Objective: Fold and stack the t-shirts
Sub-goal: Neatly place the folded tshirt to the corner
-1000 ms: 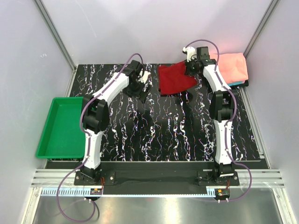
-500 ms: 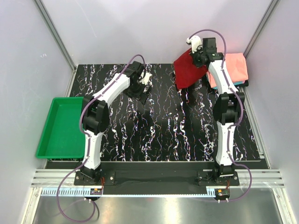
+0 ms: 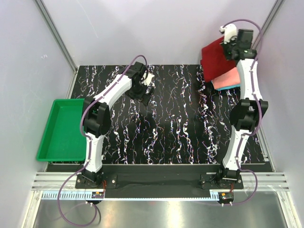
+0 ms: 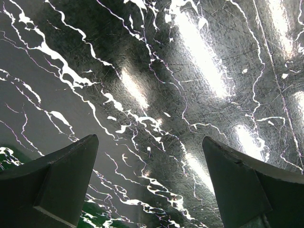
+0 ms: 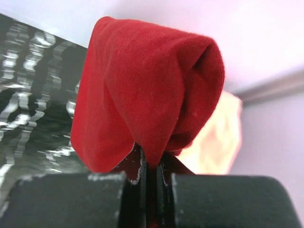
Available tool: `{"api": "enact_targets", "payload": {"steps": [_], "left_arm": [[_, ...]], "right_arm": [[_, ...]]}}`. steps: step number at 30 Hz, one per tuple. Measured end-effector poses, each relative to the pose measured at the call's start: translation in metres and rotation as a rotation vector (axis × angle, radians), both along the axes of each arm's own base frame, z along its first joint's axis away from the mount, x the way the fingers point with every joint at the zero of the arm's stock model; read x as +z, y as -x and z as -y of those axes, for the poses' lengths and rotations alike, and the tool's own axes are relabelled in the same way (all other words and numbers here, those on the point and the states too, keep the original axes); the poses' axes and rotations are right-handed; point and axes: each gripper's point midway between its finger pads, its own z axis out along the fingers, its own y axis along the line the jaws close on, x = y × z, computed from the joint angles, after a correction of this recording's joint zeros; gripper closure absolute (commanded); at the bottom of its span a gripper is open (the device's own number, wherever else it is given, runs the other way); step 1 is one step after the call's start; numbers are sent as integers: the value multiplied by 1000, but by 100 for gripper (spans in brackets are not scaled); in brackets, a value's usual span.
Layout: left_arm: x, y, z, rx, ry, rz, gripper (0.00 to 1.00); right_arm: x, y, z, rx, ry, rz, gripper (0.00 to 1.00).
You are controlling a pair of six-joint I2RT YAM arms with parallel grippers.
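My right gripper (image 3: 230,43) is shut on the folded dark red t-shirt (image 3: 214,57) and holds it in the air at the back right, above the salmon-pink t-shirt (image 3: 228,79). A teal edge (image 3: 227,88) shows under the pink one. In the right wrist view the red t-shirt (image 5: 147,90) bulges out of my pinched gripper (image 5: 152,164), with the pink shirt (image 5: 216,137) blurred behind. My left gripper (image 3: 148,90) is open and empty over the bare table at the back centre; in the left wrist view the gripper (image 4: 149,183) has its fingers wide apart.
A green plastic tray (image 3: 61,130) sits on the table at the front left. The black marbled table (image 3: 175,128) is walled by grey panels at the back and sides.
My right gripper has lifted the dark red t-shirt off the table and carried it right and back, over the pink t-shirt. The left arm has barely moved.
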Motion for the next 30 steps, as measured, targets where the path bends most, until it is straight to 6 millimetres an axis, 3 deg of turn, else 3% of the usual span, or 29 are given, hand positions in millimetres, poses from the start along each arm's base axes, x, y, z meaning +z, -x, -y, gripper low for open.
{"api": "enact_targets", "payload": {"steps": [6,9,14,16,17,18,19,24,28,30], "left_arm": [[0,3,6,-22,-17,9,1],[-1,5,9,-33,-28,14,1],[-6,11,11,-56,-63,12,1],[-10,15,12,-65,-76,6,1],[-12,17,11,-69,-85,3,1],[-14,18,10,-70,-94,2,1],[-15,20,9,-71,-103,-1,1],[-15,24,2,-67,-151,14,1],[4,18,-9,-40,-199,88,1],[20,11,-15,-23,-222,139,1]], "right_arm": [[1,8,64,-108,5,1,100],[1,10,81,-138,7,4,100],[-5,-2,105,-186,29,29,100],[-17,-8,114,-211,39,22,45],[-23,-11,118,-229,44,21,25],[-29,-14,124,-253,54,22,9],[-34,-18,128,-276,60,26,1],[-40,-21,143,-369,93,38,0],[3,-19,128,-360,103,128,0],[37,-16,102,-314,99,196,0]]}}
